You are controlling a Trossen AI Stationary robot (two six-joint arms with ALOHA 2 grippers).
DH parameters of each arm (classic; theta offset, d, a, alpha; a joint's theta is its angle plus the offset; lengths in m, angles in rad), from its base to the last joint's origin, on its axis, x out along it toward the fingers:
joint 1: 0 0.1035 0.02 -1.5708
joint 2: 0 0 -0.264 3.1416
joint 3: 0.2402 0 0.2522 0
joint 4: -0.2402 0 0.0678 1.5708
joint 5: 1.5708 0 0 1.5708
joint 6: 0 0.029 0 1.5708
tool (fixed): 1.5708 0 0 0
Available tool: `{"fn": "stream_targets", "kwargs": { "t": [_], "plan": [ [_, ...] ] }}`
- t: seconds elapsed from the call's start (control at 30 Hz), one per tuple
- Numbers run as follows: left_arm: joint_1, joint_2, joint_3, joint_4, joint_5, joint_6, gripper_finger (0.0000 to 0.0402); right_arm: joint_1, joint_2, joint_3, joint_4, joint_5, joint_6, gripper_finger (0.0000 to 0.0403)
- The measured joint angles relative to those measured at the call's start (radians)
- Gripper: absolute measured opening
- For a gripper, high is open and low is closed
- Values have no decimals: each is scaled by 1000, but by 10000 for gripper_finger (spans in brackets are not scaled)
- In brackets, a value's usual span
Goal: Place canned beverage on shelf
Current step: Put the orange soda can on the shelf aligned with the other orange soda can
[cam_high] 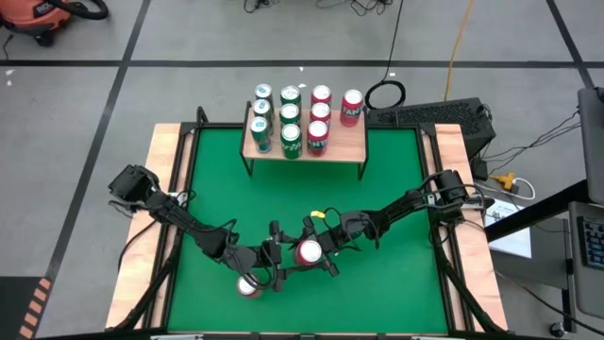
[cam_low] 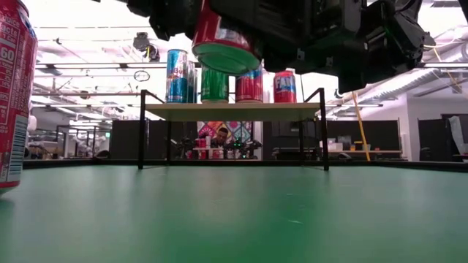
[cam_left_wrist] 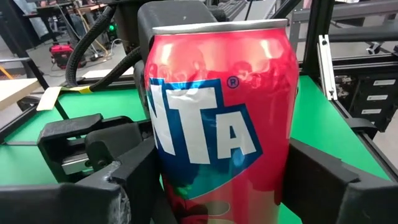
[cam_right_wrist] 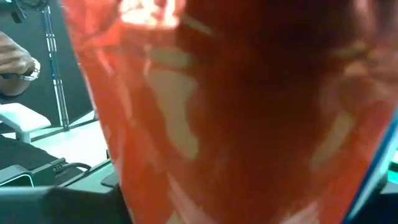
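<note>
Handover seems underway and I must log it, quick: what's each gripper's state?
Left gripper: closed on the raised red can.
Right gripper: opening around the same can.

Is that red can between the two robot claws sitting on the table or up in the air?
Up in the air. In the low view the red can hangs tilted, its bottom showing, well clear of the green table.

Red Fanta can [cam_high: 308, 252] lifted clear of table, tilted, over green mat near front centre. Wooden shelf [cam_high: 351, 144] on thin black legs at mat's far edge, carrying blue, green and red cans upright in rows.
</note>
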Motion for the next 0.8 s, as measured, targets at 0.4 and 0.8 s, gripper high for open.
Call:
{"fn": "stream_targets", "kwargs": {
  "t": [0.4,0.8],
  "plan": [
    [0,0,-1,-16,-33,5,275,0,-8,0,-63,78,106,329],
    [-11,-5,-2,-15,-110,47,274,25,-159,4,-395,273,110,379]
  ]
}}
